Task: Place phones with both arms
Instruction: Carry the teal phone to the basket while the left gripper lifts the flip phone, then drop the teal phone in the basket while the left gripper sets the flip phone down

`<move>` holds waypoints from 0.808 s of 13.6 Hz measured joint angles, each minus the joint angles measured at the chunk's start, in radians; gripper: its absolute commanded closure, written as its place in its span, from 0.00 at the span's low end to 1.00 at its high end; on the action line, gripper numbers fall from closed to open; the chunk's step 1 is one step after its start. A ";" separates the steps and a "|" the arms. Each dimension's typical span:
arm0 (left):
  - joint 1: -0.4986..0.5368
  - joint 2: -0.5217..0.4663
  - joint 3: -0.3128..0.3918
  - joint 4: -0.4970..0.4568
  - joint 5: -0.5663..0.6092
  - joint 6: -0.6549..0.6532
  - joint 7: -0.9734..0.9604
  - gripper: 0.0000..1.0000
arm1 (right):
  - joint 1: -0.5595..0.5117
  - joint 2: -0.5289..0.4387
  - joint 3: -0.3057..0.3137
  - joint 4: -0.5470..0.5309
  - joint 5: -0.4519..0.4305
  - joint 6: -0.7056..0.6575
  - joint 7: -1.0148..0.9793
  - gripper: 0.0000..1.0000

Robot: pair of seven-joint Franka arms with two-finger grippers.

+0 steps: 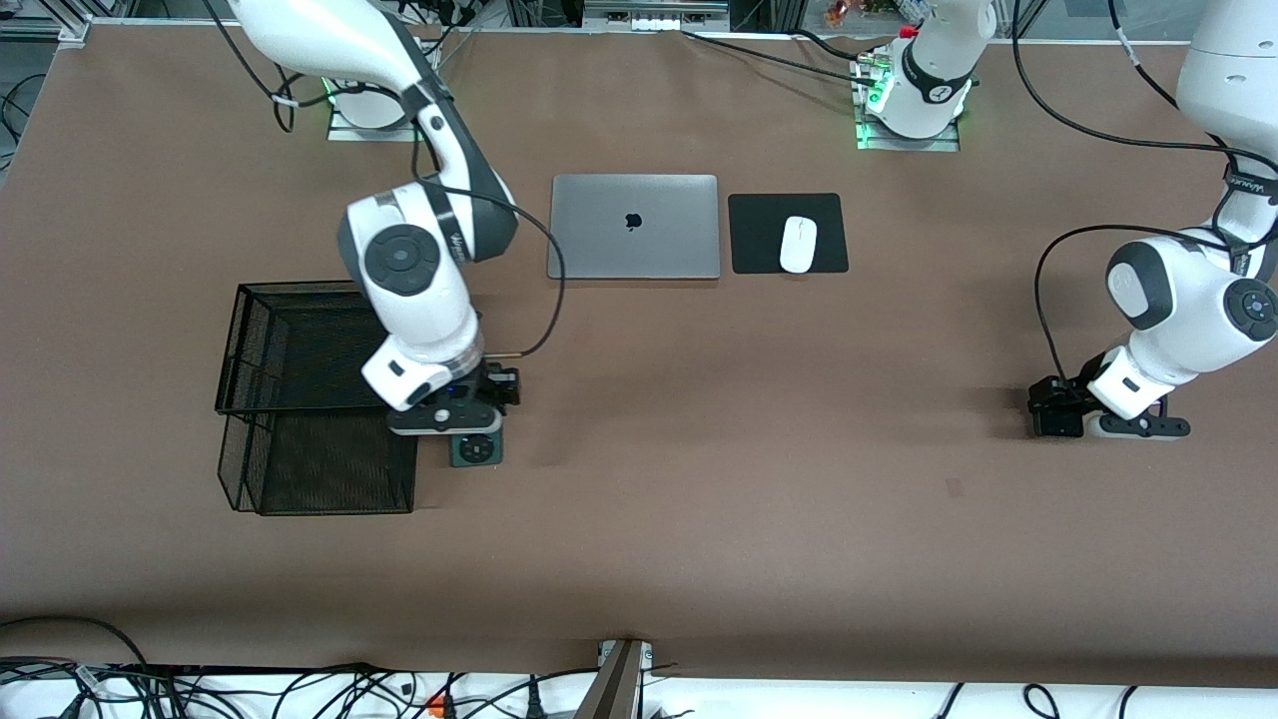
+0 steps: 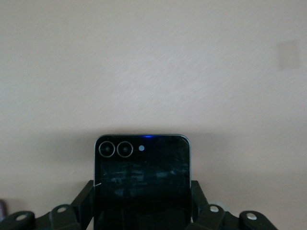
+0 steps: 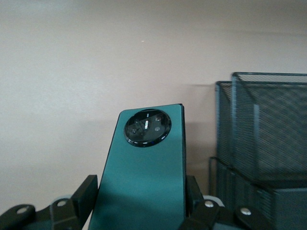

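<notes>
Start with your right pincer (image 1: 469, 431), well above the bench (image 1: 699, 479) just beside the mesh basket (image 1: 300, 399), at the right arm's end. It is closed on the green phone (image 3: 144, 177), its two fingers (image 3: 86, 194) pressing the long edges. The phone's long axis runs straight out from the pincer, camera ring at the free end, which pokes out toward the front camera. In the right wrist view the basket stands close alongside the phone, apart from it and not under it. So if the basket is the target, the move is a sideways carry over its rim, and the phone's length must clear the wire wall.

Your left pincer (image 1: 1073, 417) sits low at the left arm's end of the bench, well apart from the basket. It is closed on the black phone (image 2: 141, 177), gripped by its side edges, lenses at the free end, with only bare bench ahead. It has the longer trip.

Farther up the bench lie a laptop (image 1: 634, 227) and a mouse (image 1: 798, 244) on its pad. Only a sliver of the lilac phone is in view, beside your left pincer.
</notes>
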 measured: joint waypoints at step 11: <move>-0.539 0.068 -0.005 0.116 0.000 -0.041 -0.756 0.99 | -0.009 -0.261 -0.265 -0.187 0.003 -0.157 -0.354 1.00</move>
